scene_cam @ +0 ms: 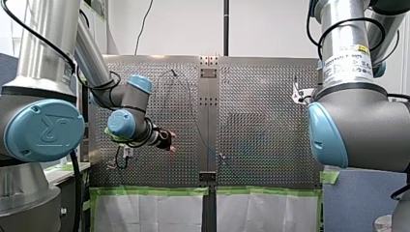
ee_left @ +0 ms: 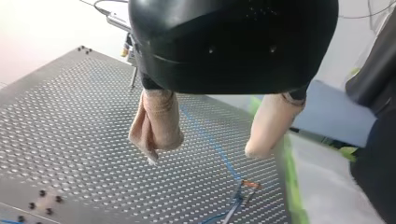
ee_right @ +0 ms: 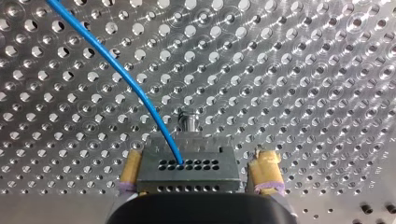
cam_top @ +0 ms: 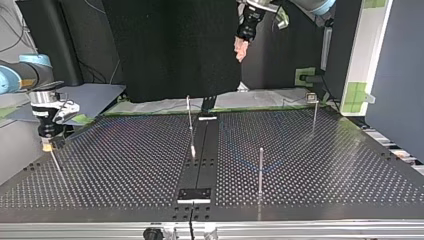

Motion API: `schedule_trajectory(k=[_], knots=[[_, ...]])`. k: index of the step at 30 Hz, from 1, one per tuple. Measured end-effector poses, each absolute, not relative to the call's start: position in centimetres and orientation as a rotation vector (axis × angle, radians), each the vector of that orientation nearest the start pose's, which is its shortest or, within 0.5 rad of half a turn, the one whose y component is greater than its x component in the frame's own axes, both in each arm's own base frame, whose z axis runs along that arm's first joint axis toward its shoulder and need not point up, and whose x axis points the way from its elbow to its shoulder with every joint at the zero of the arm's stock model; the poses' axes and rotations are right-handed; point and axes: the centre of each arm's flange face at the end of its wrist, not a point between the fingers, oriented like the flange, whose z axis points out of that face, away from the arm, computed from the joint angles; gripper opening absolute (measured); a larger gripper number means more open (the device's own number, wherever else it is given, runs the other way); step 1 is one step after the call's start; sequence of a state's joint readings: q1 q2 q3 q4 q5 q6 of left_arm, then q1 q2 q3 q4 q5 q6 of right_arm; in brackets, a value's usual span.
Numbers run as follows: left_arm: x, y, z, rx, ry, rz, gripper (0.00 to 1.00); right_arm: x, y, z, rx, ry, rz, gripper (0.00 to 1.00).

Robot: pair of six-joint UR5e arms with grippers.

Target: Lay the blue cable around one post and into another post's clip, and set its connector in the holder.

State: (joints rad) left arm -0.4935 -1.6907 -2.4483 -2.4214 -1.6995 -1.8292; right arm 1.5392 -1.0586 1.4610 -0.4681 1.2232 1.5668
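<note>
grey block connector [ee_right: 189,170] of thin blue cable [ee_right: 116,70] between seemingly parted pads of right gripper [ee_right: 198,158], left gripper [ee_left: 203,154] spread wide

- A white wall [scene_cam: 183,24] stands past the table [scene_cam: 261,96].
- A thin black wire [scene_cam: 144,24] and a black pole [scene_cam: 226,26] run down the wall.
- Green tape [scene_cam: 150,191] lines the table's edge, above white sheets [scene_cam: 150,212].
- In the top view, a black screen [cam_top: 170,45] stands behind the table, beside a white frame [cam_top: 372,50].

Shiny metal table [ee_right: 303,70], glossy blue cable [ee_right: 161,127]
</note>
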Motion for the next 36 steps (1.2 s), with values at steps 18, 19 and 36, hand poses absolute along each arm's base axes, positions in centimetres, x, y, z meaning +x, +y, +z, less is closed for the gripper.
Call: schedule_trajectory(k=[18,19,36], knots=[[25.0,-25.7,14.0,0.106,1.692,-0.267,1.0,14.6,-67.4,28.6,1.394,-0.982,1.454,0.94],[24.9,-25.5,14.0,0.103,1.685,-0.25,1.0,14.6,-67.4,28.6,1.394,-0.982,1.454,0.94],[25.8,-25.1,14.7,0.032,1.571,-0.216,1.0,14.6,-67.4,28.6,1.394,-0.982,1.454,0.94]])
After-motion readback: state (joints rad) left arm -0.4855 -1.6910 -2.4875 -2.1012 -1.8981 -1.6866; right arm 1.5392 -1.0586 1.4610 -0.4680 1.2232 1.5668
